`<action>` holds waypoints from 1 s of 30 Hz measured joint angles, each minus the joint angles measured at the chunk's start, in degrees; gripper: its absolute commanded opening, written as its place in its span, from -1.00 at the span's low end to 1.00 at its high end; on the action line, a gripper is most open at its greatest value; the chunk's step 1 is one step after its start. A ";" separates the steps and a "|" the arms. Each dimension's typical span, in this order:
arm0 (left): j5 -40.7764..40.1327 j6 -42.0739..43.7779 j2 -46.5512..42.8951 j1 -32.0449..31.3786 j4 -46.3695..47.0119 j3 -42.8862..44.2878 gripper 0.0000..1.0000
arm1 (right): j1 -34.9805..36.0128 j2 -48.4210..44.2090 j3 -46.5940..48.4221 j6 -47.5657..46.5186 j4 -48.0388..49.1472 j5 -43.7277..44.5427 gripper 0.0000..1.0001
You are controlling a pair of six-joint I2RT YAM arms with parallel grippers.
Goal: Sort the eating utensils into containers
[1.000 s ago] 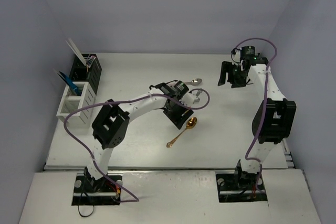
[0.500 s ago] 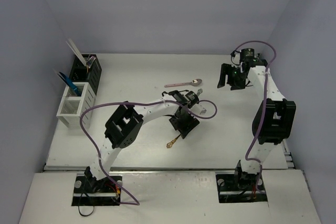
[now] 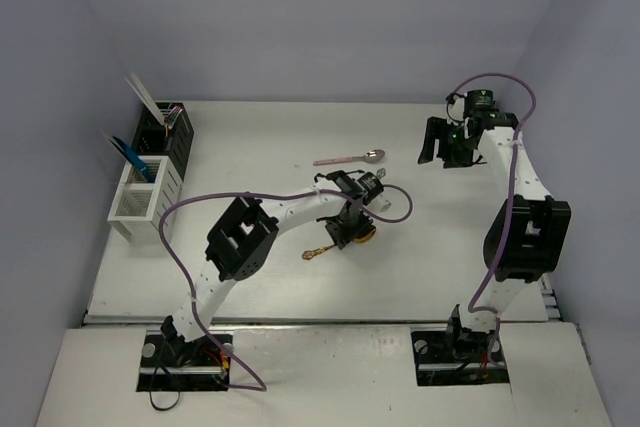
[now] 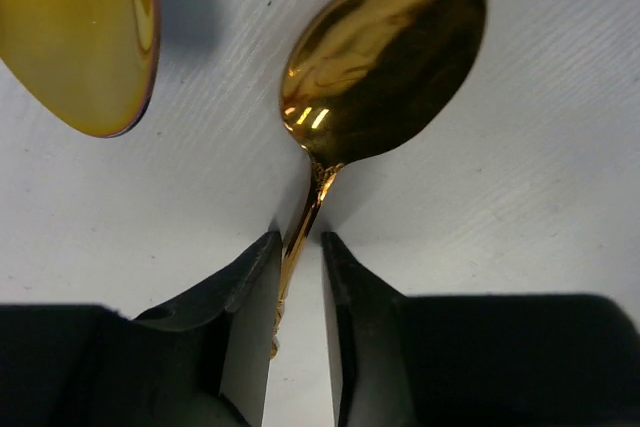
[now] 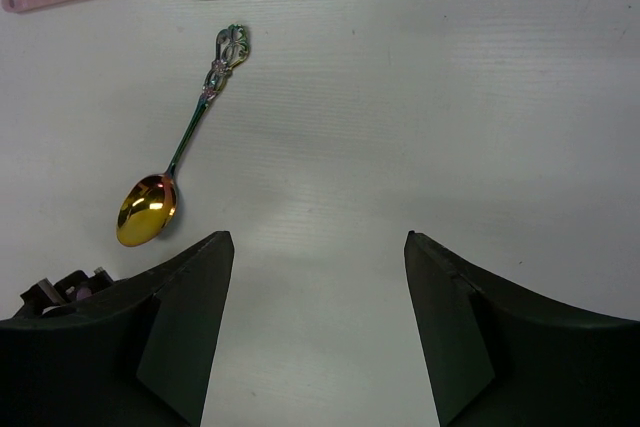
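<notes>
My left fingers (image 4: pixel 255 282) stand narrow on either side of the gold spoon (image 4: pixel 385 57)'s neck, its bowl just ahead on the worktop (image 4: pixel 530 207). Whether they pinch yet, I cannot tell. A grip near the bowl should steady the lift. My right fingers (image 5: pixel 185 327) hang wide, empty.

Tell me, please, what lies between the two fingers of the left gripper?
The thin neck of the gold spoon, just below its bowl, lies between the fingers of the left gripper. The left wrist view shows this.
</notes>
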 measured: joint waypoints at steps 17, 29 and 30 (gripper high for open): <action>-2.82 7.96 -5.94 8.38 -2.67 -10.91 -0.50 | -0.44 0.00 -0.81 -0.02 0.02 -1.18 0.29; -6.38 9.48 -4.08 9.23 -9.68 -9.26 -0.31 | -0.45 0.00 -0.83 -0.02 0.02 -1.34 0.29; -6.41 9.45 -3.51 9.22 -10.40 -8.45 -0.32 | -0.45 0.00 -0.83 -0.02 0.02 -1.34 0.29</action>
